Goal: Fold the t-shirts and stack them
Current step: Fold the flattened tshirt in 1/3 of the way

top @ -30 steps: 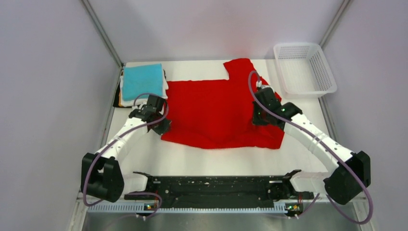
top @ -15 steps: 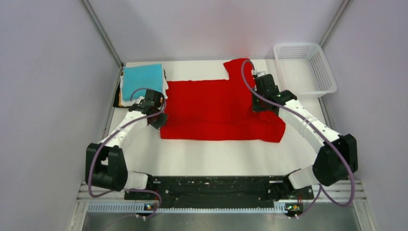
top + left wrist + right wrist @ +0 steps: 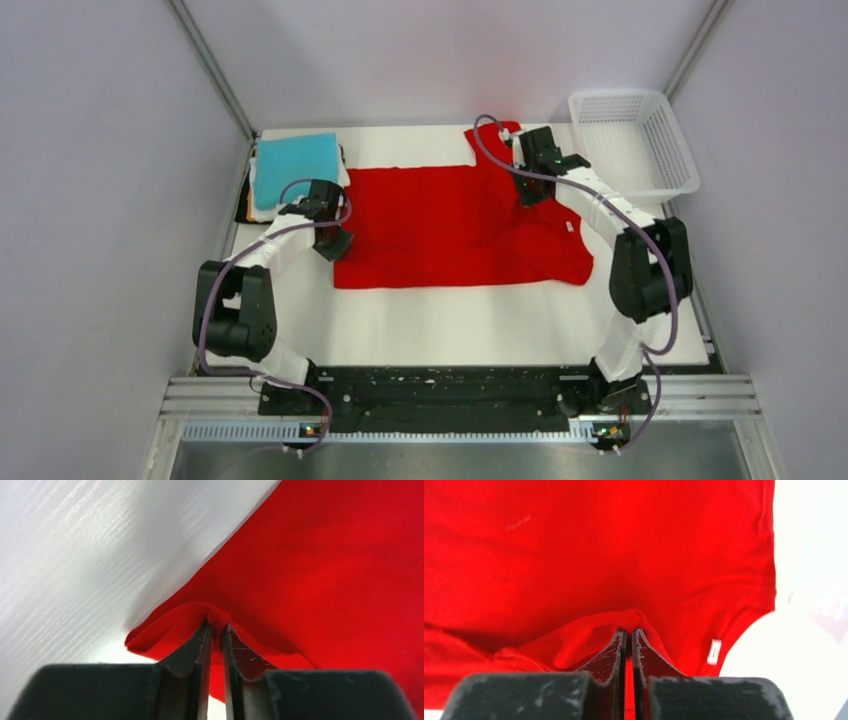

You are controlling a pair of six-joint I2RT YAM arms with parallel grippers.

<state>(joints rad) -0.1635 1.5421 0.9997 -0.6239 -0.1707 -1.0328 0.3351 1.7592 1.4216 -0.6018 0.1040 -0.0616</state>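
Note:
The red t-shirt (image 3: 450,225) lies partly folded across the middle of the table. My left gripper (image 3: 334,240) is shut on a pinch of its left edge; the wrist view shows the cloth (image 3: 310,555) bunched between my jaws (image 3: 216,625). My right gripper (image 3: 530,192) is shut on a fold of the shirt's right part, near the collar; the right wrist view shows red cloth (image 3: 599,545) pinched at my jaw tips (image 3: 628,630) and a small white label (image 3: 713,651). A stack of folded shirts with a teal one (image 3: 294,168) on top sits at the back left.
A white plastic mesh basket (image 3: 632,142) stands at the back right, beside the right arm. Grey walls close in the table on both sides. Bare white table (image 3: 450,330) lies in front of the shirt.
Both grippers have moved toward the back of the table, lowering the cloth they hold. The shirt now looks shorter front to back.

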